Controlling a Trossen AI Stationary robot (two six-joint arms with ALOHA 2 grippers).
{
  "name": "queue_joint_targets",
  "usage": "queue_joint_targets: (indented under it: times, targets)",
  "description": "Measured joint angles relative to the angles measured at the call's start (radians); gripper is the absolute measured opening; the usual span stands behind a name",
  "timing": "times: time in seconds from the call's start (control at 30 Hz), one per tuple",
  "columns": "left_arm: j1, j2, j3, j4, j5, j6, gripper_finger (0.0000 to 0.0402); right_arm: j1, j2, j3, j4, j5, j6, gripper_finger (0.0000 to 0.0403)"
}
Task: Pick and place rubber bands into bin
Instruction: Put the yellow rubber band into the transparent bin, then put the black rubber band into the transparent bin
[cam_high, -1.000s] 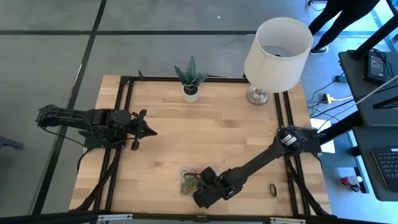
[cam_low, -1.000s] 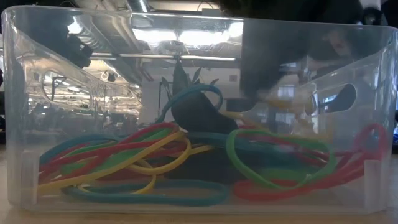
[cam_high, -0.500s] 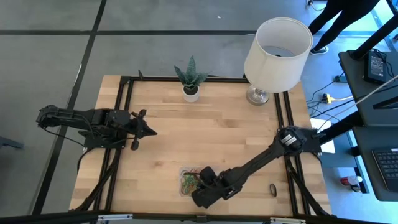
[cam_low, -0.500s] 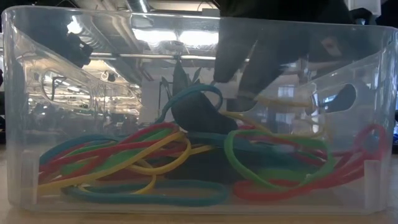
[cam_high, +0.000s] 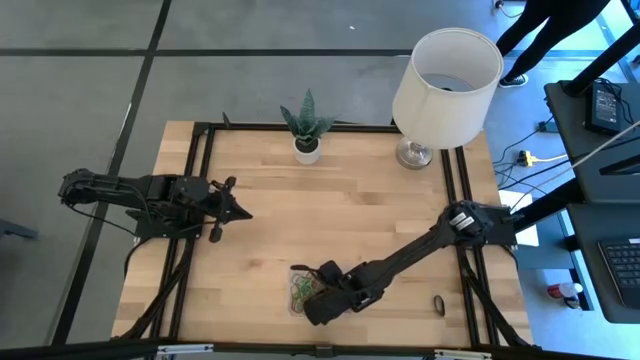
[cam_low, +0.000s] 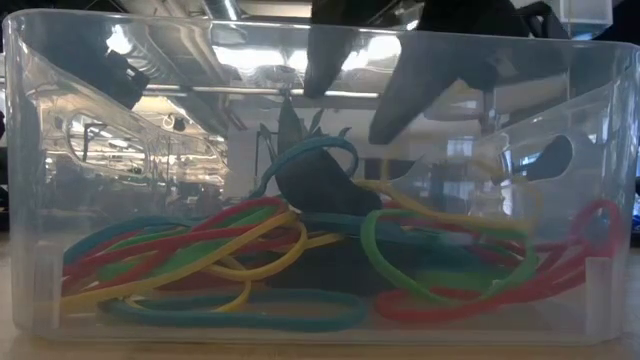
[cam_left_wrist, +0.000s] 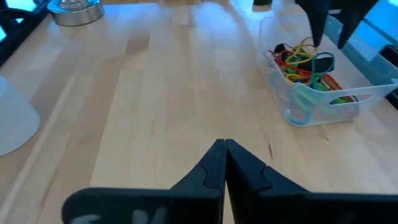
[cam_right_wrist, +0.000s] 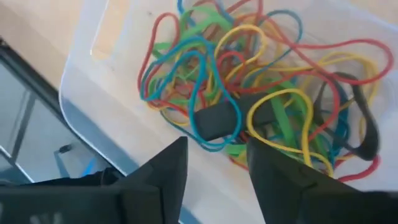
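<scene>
The clear bin (cam_high: 296, 279) stands near the table's front edge, its wall (cam_low: 40, 200) filling the low view. In it lies a tangle of rubber bands (cam_low: 230, 250) in red, green, yellow and teal (cam_right_wrist: 205, 68), around a dark chunky piece (cam_right_wrist: 214, 121). My right gripper (cam_right_wrist: 217, 146) hangs open over the bin (cam_right_wrist: 93, 81), fingers pointing down, clear above the bands (cam_low: 345, 110). My left gripper (cam_high: 243, 212) waits shut at the table's left, well above the wood (cam_left_wrist: 224, 149).
A small dark object (cam_high: 438, 302) lies on the table right of the bin. A potted plant (cam_high: 307, 140) and a white lamp (cam_high: 445, 85) stand along the far edge. A person's legs (cam_high: 545, 25) show beyond the far right corner.
My right gripper has opened over the bin. It has let go of a yellow band, which now lies on the pile. Its arm has shifted slightly.
</scene>
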Motion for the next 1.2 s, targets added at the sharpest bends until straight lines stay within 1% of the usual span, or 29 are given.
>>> queue_joint_targets:
  times: [0.13,0.23,0.33,0.47,0.57,0.63,0.7,0.8,0.97,1.07,1.13,1.2]
  targets:
    - [0.0,0.0,0.0,0.013,-0.001,0.0,0.0002,-0.007,0.0,0.057,-0.077,0.014,-0.009,0.0166]
    - [0.0,0.0,0.0,0.02,-0.001,0.0,0.0001,-0.009,0.0,0.095,-0.109,0.023,-0.061,0.0158]
    - [0.0,0.0,0.0,0.02,-0.001,-0.001,0.0004,-0.011,0.0,0.134,-0.134,0.024,-0.139,0.0141]
    - [0.0,0.0,0.0,0.03,-0.014,-0.044,0.0004,-0.011,0.0,0.152,-0.155,0.025,-0.239,0.0098]
    - [0.0,0.0,0.0,0.063,-0.07,-0.105,0.0001,-0.011,0.0,0.154,-0.185,0.025,-0.288,0.0052]
    - [0.0,-0.008,0.0,0.075,-0.101,-0.093,0.0002,-0.011,0.0,0.154,-0.207,0.024,-0.322,0.0018]
    - [0.0,-0.028,0.0,0.071,-0.127,-0.064,0.0002,-0.011,0.0,0.154,-0.204,0.024,-0.361,0.0008]
    - [0.0,-0.086,0.0,0.07,-0.163,-0.039,0.0001,-0.01,0.0,0.154,-0.199,0.012,-0.397,0.0008]
    - [0.0,-0.218,0.0,0.037,-0.196,0.007,0.0001,-0.003,0.0,0.154,-0.22,0.004,-0.425,0.0004]
    - [0.0,-0.303,0.0,-0.01,-0.228,0.008,0.0001,-0.003,-0.002,0.154,-0.237,0.003,-0.448,0.0003]
    - [0.0,-0.354,-0.001,-0.039,-0.23,0.003,0.0002,-0.004,-0.003,0.153,-0.25,0.004,-0.462,0.0002]
    - [0.0,-0.406,-0.027,-0.034,-0.23,-0.011,0.0001,-0.004,-0.008,0.153,-0.268,0.003,-0.468,0.0002]
